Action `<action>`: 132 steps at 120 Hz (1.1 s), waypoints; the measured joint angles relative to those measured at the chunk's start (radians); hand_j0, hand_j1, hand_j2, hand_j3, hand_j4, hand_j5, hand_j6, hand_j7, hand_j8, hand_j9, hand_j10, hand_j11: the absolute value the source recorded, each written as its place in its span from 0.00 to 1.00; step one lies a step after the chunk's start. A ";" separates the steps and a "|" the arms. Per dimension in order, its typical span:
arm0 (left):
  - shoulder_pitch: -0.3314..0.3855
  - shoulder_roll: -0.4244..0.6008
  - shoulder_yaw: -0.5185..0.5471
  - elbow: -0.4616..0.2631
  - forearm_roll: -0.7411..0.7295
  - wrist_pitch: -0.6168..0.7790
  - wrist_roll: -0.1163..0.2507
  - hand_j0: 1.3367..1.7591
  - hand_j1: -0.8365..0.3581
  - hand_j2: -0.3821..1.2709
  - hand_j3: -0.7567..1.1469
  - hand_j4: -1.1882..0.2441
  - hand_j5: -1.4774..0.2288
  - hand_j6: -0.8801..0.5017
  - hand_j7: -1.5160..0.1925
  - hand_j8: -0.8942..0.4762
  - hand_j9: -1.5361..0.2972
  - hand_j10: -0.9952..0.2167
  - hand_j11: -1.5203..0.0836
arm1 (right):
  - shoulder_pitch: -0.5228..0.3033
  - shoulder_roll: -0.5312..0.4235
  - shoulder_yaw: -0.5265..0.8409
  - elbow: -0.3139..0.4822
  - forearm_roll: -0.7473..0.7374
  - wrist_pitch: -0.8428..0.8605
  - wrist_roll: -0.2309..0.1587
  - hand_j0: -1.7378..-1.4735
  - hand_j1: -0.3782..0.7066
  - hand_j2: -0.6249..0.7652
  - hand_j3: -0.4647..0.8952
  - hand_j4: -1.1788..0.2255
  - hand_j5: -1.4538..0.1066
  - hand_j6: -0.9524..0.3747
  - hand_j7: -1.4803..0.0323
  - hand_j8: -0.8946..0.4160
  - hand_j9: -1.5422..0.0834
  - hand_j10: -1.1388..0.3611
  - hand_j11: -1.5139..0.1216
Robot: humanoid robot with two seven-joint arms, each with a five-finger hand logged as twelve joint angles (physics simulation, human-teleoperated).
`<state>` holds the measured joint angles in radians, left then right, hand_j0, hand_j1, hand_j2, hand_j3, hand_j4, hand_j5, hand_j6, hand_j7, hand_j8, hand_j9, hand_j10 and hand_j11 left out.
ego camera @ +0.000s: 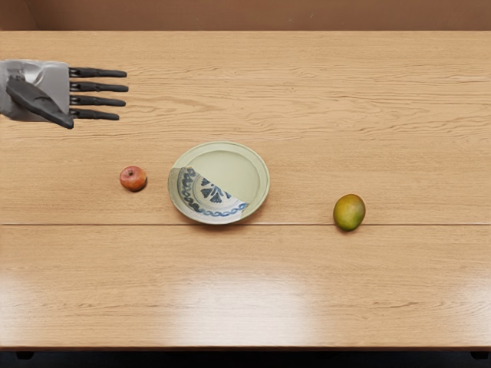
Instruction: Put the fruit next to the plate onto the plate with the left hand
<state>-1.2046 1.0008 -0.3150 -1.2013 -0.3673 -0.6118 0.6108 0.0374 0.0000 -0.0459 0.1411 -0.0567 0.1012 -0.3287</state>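
The left hand [60, 92] is open, fingers straight and spread. The apple [133, 179] lies on the bench [322, 107] nearer the camera than the hand and a little to its right, just beside the plate [257, 165].

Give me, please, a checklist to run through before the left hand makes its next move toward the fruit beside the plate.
1. The left hand is free, fingers spread: ok.
2. Target picked: the small red apple lies just left of the round pale-green ceramic plate; the yellow-green mango lies well apart on its right: ok.
3. Plate bears no fruit yet: ok.
4. Hand above the apple: not ok; it sits up and left of it.
5. Nothing on the light wooden table between hand and apple: ok.
6. The right hand out of the way: cannot tell, not in view.
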 joint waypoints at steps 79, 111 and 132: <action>-0.069 -0.219 0.136 -0.284 1.065 0.636 0.000 0.76 0.96 0.24 0.40 0.80 0.84 0.61 0.86 0.62 0.81 0.79 0.92 | 0.001 0.000 0.001 0.000 0.001 -0.004 -0.001 0.30 0.03 0.45 0.34 0.84 0.93 0.72 0.98 0.68 0.95 0.76 0.93; -0.007 -0.263 0.270 -0.315 1.157 0.783 0.000 0.76 0.93 0.24 0.40 0.78 0.82 0.59 0.84 0.60 0.79 0.77 0.90 | 0.001 0.000 0.001 0.000 0.000 -0.004 -0.001 0.30 0.03 0.45 0.34 0.84 0.93 0.72 0.98 0.68 0.95 0.76 0.93; 0.023 -0.308 0.296 -0.310 1.195 0.846 0.000 0.76 0.90 0.24 0.40 0.76 0.79 0.56 0.81 0.58 0.77 0.74 0.87 | 0.001 0.000 0.001 0.000 0.000 -0.005 -0.001 0.30 0.03 0.45 0.34 0.84 0.93 0.72 0.98 0.68 0.95 0.76 0.93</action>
<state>-1.1814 0.6923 -0.0195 -1.5112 0.8278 0.2342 0.6109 0.0383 0.0000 -0.0454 0.1411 -0.0567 0.0967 -0.3293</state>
